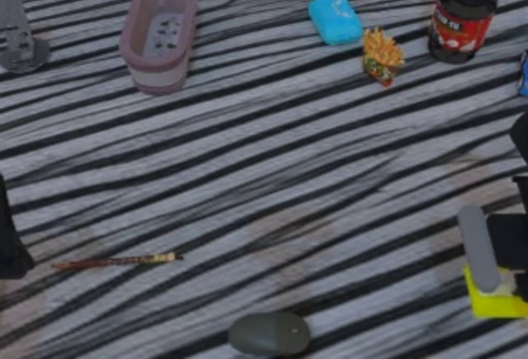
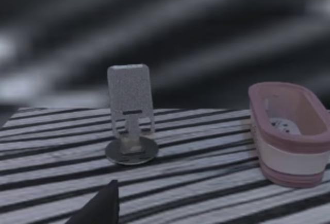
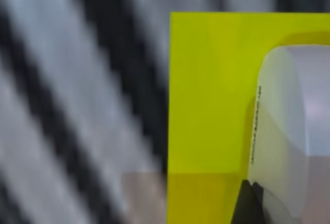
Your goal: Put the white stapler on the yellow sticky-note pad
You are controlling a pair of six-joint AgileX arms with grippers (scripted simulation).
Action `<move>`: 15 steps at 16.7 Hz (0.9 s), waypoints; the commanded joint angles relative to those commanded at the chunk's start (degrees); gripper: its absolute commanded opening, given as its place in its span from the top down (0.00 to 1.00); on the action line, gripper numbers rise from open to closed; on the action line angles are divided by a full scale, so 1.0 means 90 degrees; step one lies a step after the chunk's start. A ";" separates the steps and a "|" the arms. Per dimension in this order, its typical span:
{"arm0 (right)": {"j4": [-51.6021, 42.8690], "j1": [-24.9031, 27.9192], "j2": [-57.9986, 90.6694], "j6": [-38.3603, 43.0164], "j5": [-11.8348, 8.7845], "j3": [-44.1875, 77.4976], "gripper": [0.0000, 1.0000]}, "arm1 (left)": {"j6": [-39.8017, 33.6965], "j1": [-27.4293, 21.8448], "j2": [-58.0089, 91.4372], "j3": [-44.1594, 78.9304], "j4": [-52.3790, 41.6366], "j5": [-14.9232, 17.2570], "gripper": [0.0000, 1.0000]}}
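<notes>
The white stapler (image 1: pixel 478 247) lies at the table's right edge, its near end resting on the yellow sticky-note pad (image 1: pixel 497 303). My right gripper (image 1: pixel 513 252) hovers right beside the stapler on its right, open. In the right wrist view one dark fingertip (image 3: pixel 250 206) stands against the side of the stapler's rounded end (image 3: pixel 289 131), over the pad (image 3: pixel 211 95); the other finger is out of view. My left gripper (image 1: pixel 10 247) is parked at the left edge, open, with nothing in it.
A dark grey mouse (image 1: pixel 269 333) sits at the front middle and a thin brown stick (image 1: pixel 115 260) at the front left. Along the back stand a phone stand (image 1: pixel 18 33), a pink basket (image 1: pixel 158 33), a blue case (image 1: pixel 335 18), a fries toy (image 1: pixel 382 55) and a dark bottle (image 1: pixel 464 12).
</notes>
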 joint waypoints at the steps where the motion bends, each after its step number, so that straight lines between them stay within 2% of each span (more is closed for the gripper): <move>1: 0.0000 0.0000 0.0000 0.0000 0.0000 0.0000 1.00 | 0.0000 0.0000 0.0000 0.0000 0.0000 0.0000 0.00; 3: 0.0000 0.0000 0.0000 0.0000 0.0000 0.0000 1.00 | 0.0000 0.0000 0.0000 0.0000 0.0000 0.0000 0.00; 15: 0.0000 0.0000 0.0000 0.0000 0.0000 0.0000 0.10 | 0.0000 0.0000 0.0000 0.0000 0.0000 0.0000 0.00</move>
